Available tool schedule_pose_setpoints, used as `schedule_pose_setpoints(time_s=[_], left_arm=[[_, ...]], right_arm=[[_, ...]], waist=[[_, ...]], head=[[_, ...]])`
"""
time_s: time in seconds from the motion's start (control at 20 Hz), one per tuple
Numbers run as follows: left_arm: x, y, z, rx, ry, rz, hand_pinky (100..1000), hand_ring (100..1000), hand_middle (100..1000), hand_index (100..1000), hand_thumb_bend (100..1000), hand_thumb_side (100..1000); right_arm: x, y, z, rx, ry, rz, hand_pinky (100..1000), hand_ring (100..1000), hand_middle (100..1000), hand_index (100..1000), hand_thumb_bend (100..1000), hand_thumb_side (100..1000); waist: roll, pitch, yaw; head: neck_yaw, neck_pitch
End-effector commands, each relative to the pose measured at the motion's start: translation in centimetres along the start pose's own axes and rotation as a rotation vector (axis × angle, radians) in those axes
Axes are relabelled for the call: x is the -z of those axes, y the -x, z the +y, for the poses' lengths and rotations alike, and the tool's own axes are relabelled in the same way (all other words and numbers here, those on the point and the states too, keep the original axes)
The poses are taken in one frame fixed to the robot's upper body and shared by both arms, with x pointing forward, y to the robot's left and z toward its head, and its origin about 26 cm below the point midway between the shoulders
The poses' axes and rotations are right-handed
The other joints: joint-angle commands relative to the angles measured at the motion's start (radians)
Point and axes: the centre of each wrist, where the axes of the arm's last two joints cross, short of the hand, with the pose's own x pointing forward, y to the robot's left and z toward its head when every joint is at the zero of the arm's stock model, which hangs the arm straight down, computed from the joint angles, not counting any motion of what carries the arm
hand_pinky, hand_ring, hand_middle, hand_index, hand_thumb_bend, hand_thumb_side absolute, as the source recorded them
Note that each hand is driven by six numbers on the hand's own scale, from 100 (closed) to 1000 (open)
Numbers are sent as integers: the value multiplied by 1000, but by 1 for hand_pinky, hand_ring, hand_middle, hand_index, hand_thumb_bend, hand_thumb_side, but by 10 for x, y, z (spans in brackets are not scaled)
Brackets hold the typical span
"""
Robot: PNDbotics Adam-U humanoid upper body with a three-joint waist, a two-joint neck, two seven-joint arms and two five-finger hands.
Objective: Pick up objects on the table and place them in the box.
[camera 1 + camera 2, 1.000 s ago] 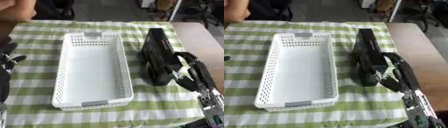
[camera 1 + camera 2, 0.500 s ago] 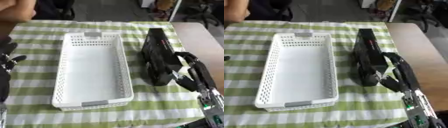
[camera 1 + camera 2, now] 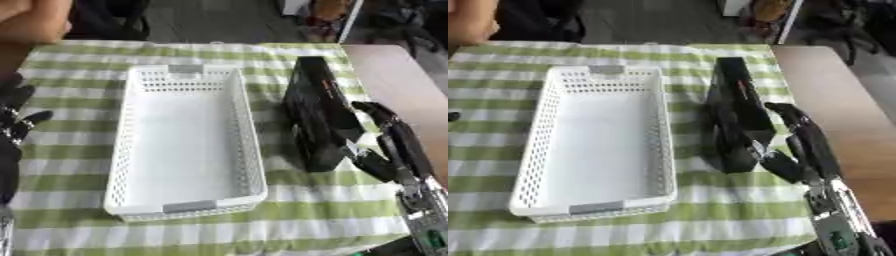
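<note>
A long black box-shaped object (image 3: pixel 317 110) lies on the green-and-white striped cloth, right of the white perforated basket (image 3: pixel 131 150). My right hand (image 3: pixel 389 150) is against the object's near right end, fingers along its right side and thumb at its near end, open, not closed round it. The basket holds nothing. My left hand (image 3: pixel 12 125) rests at the left edge of the left eye view, fingers relaxed and holding nothing.
A bare brown table surface (image 3: pixel 394 75) runs along the right of the cloth. A person's arm (image 3: pixel 35 20) shows at the far left corner. Striped cloth lies bare in front of the basket and to its left.
</note>
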Motion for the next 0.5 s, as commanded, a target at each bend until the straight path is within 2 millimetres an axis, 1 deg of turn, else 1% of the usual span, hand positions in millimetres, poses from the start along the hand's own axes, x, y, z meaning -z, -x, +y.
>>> schedule_pose_setpoints(time_s=[0.05,0.5], left_arm=[[3,-5,1,6,8,-23,783,1000,1000,828,154,1000],[3,-5,2,6,7,-23,783,1000,1000,828,153,1000]], right_arm=[[3,-2,-10,-17,30,-17,912,846,797,899,649,1000],[2,-1,-10,-21,24,-12,913,845,797,898,650,1000]], waist=[[2,-8,0],[2,-8,0]], head=[[-6,-8],[-5,-8]])
